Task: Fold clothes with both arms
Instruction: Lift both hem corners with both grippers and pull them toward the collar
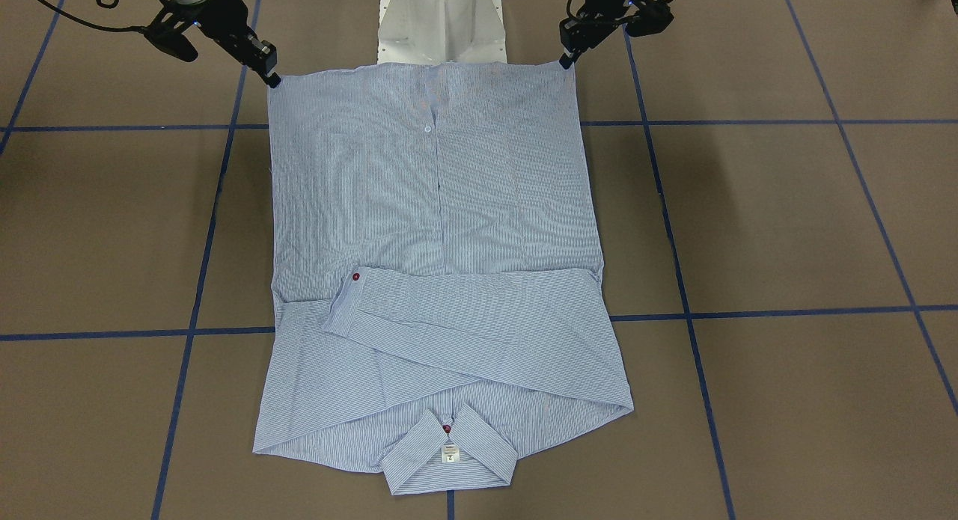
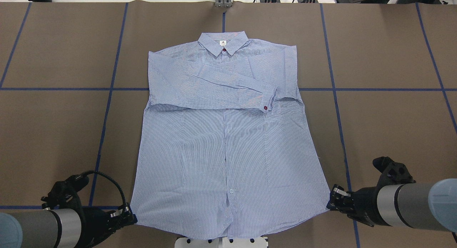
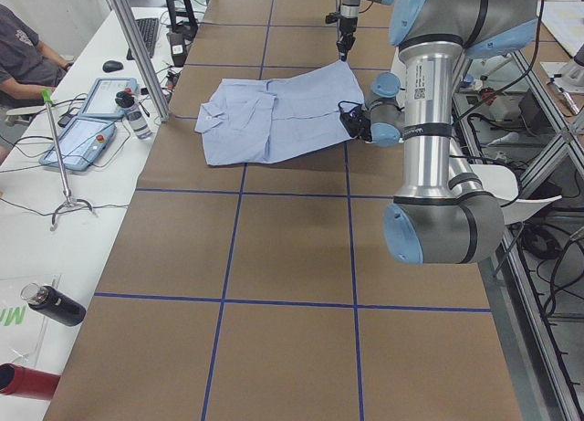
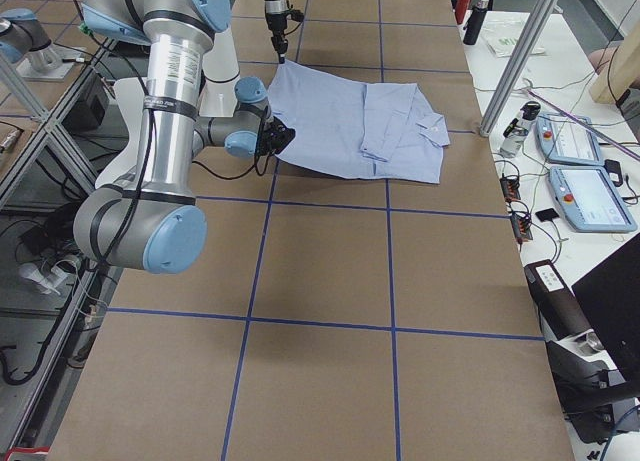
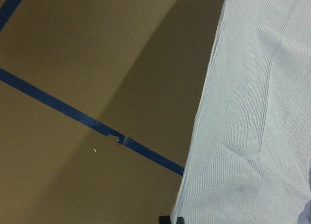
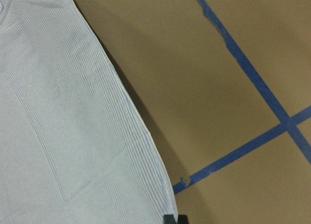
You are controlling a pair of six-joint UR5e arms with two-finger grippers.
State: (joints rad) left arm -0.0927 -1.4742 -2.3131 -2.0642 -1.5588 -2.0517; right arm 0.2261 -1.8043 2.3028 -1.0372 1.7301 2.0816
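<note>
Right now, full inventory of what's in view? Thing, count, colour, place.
shirt: one, light blue with fine white stripes, at table centre, its hem end lifted off the table, sleeves folded across the chest, collar away from the robot.
table: one, brown with a blue tape grid, under the shirt.
pedestal base: one, white, at the hem edge between the arms.
teach pendants: two, grey-blue, on the white side bench.
black bottle: one, standing on the bench.
red bottle: one, at the bench's near end.
person: one, dark top, seated at the bench.
left gripper: one, black, apparently pinching its hem corner.
right gripper: one, black, apparently pinching the other hem corner.
</note>
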